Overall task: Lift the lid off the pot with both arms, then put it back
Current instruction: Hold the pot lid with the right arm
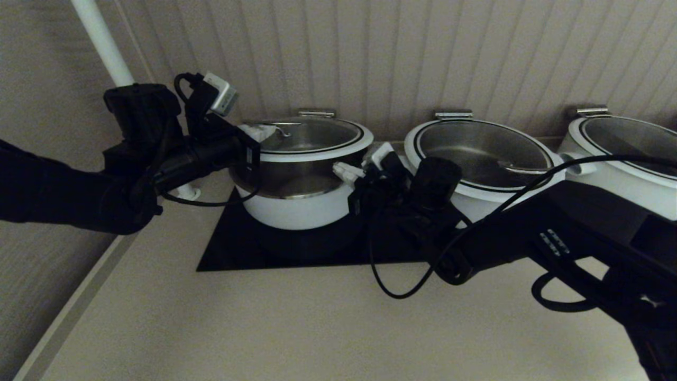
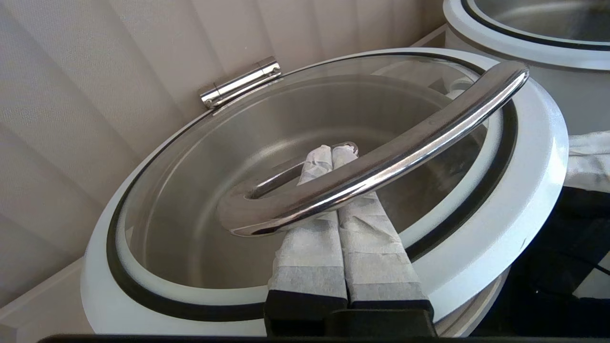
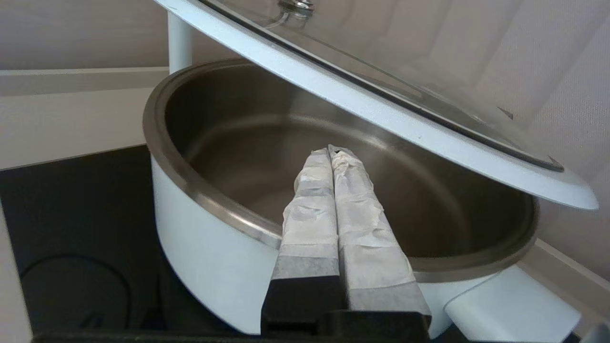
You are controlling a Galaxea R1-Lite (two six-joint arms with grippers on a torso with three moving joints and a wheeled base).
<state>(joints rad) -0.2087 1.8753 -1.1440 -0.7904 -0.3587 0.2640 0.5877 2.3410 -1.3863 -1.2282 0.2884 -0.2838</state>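
Note:
The lid (image 1: pixel 312 135) hangs tilted above the pot (image 1: pixel 291 211), its front side raised, with a gap showing the steel lining. My left gripper (image 1: pixel 259 132) is shut; its fingers (image 2: pixel 362 224) pass under the lid's arched steel handle (image 2: pixel 405 147), which rests across them. My right gripper (image 1: pixel 341 170) is shut and empty at the pot's right side, its tips (image 3: pixel 330 151) over the pot's rim (image 3: pixel 205 200) and below the lid's white edge (image 3: pixel 381 109). The pot stands on a black hob (image 1: pixel 227 254).
Two wider white pots with lids (image 1: pixel 478 159) (image 1: pixel 624 153) stand to the right, close behind my right arm. A ribbed wall runs just behind the pots. A white pole (image 1: pixel 103 42) stands at the back left. The counter's edge (image 1: pixel 69 317) runs along the left.

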